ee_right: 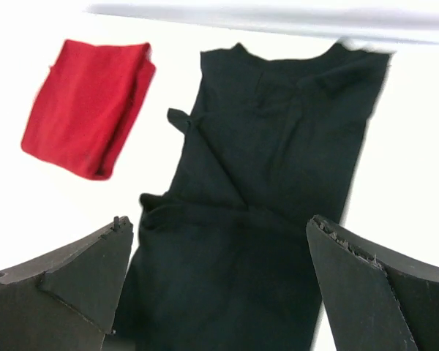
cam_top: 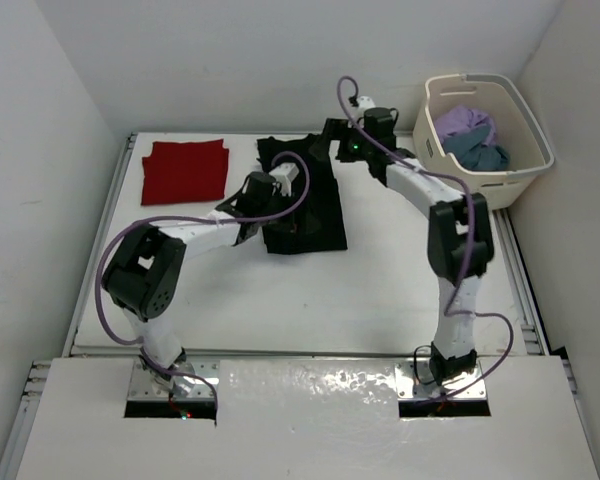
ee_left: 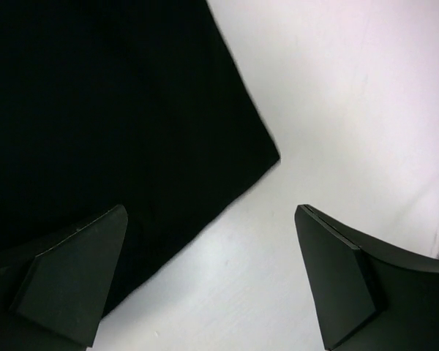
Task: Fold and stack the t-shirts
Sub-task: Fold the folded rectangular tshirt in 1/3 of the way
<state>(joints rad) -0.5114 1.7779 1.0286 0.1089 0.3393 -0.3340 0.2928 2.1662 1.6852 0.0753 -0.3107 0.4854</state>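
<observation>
Black t-shirt lies flat on the white bench, far centre. Red t-shirt sits folded to its left, apart. Lavender t-shirt and teal t-shirt are bunched in the cream basket, far right. Left jaws and right jaws hover above the black shirt, open, empty.

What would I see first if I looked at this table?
The black shirt in the middle, with the left hand and right hand open above it. A folded red shirt lies to its left, and a basket at the far right holds a purple shirt and a blue shirt.
</observation>
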